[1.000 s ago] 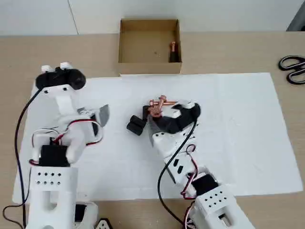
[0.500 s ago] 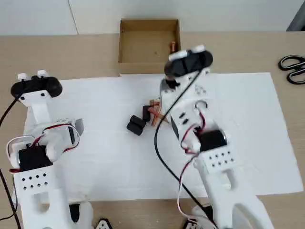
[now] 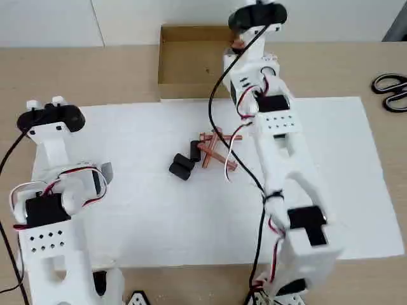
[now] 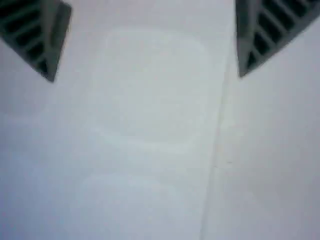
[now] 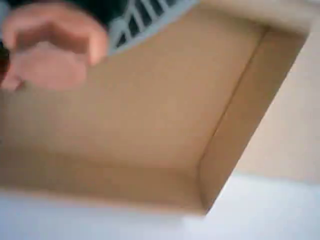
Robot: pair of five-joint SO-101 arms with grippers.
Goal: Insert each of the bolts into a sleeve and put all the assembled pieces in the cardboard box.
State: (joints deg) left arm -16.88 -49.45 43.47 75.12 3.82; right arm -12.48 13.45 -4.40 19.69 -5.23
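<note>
The cardboard box [image 3: 191,92] stands at the table's far edge. My right arm stretches to it, and the right gripper [image 3: 238,49] hangs over the box's right side. In the right wrist view a blurred copper bolt [image 5: 50,55], dark at one end, sits beside the grey finger [image 5: 145,17] above the box floor [image 5: 165,115]. Several loose copper bolts [image 3: 215,151] lie crossed mid-paper, with three black sleeves [image 3: 182,165] just left of them. My left gripper [image 3: 105,171] rests low at the left, open [image 4: 150,45] over bare paper.
White paper [image 3: 318,159] covers most of the table. Scissors [image 3: 391,89] lie on the wood at the far right edge. The right arm's body spans from the near edge up to the box, passing just right of the bolts.
The right arm rose from the bolt pile and swung out to the box, carrying a copper piece. The left arm pulled back to the left, then stayed put.
</note>
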